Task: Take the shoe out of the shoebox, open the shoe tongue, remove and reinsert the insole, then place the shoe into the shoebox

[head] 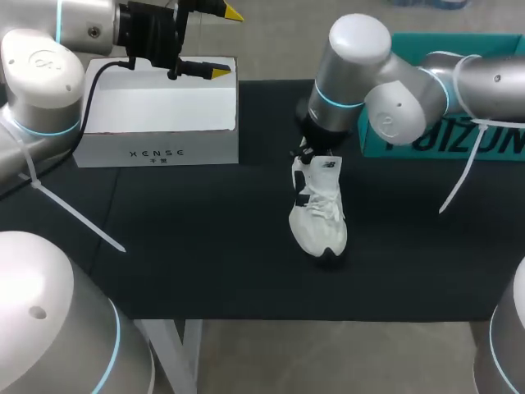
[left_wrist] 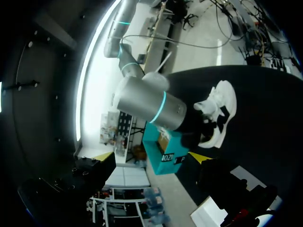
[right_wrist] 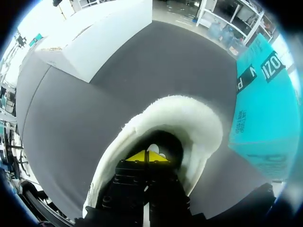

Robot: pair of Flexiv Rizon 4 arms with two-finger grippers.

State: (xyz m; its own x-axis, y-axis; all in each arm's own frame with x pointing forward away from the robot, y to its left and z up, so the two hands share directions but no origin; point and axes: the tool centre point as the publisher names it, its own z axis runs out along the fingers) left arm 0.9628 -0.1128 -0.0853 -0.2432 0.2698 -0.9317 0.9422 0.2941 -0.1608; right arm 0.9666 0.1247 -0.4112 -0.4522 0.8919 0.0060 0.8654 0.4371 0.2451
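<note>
A white sneaker [head: 318, 209] lies on the black table mat with its toe towards the front edge; it also shows in the left wrist view [left_wrist: 221, 106]. My right gripper [head: 307, 155] stands over its heel end. In the right wrist view this gripper [right_wrist: 147, 156] is shut, its yellow tips pressed together inside the fleecy shoe opening [right_wrist: 189, 118]. Whether anything thin is pinched between them I cannot tell. The white shoebox [head: 160, 115] stands at the back left. My left gripper [head: 225, 41] hangs open above its right end, holding nothing [left_wrist: 151, 156].
A teal box [head: 459, 98] stands at the back right, close behind my right arm, and shows beside the shoe [right_wrist: 265, 113]. Bare black mat [head: 197, 246] spreads in front of the shoebox and around the shoe.
</note>
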